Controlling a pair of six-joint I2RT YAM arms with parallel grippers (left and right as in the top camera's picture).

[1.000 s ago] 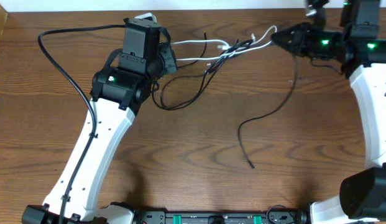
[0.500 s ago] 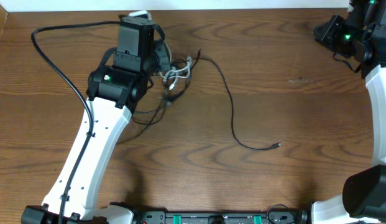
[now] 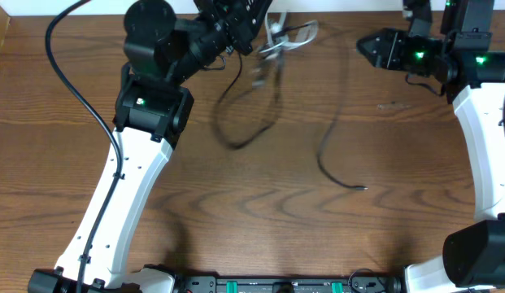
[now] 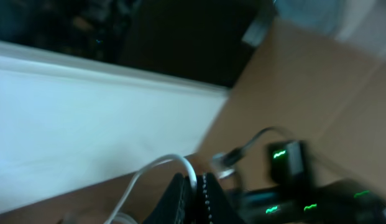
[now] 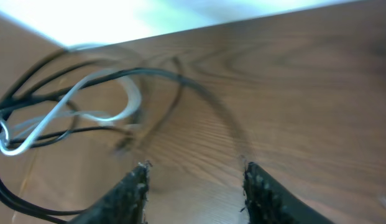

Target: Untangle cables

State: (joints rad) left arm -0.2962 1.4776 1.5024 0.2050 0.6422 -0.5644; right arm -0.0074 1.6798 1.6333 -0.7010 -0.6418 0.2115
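Observation:
My left gripper [image 3: 250, 26] is raised near the table's back edge and shut on the white cable [image 3: 294, 32]. The left wrist view shows that cord [image 4: 156, 165] pinched between the fingers [image 4: 180, 196]. The tangled black cables [image 3: 240, 122] hang blurred below it. One long black cable [image 3: 333, 122] trails down to a plug [image 3: 363, 187] on the table. My right gripper [image 3: 364, 45] hovers to the right of the bundle, open and holding nothing. In the right wrist view its fingers [image 5: 138, 186] stand apart, with the white cable [image 5: 127, 93] and black cables [image 5: 161, 74] ahead of them.
The wooden table [image 3: 260, 228] ends at a white wall strip [image 3: 341, 5] along the back. The left arm's thick black cable [image 3: 73, 73] loops at the left. Equipment lines the front edge [image 3: 276, 285].
My left gripper lifted the bundle up and toward the back edge, and the cables swing. The right gripper let go, pulled away right, then came back toward the bundle with its jaws open.

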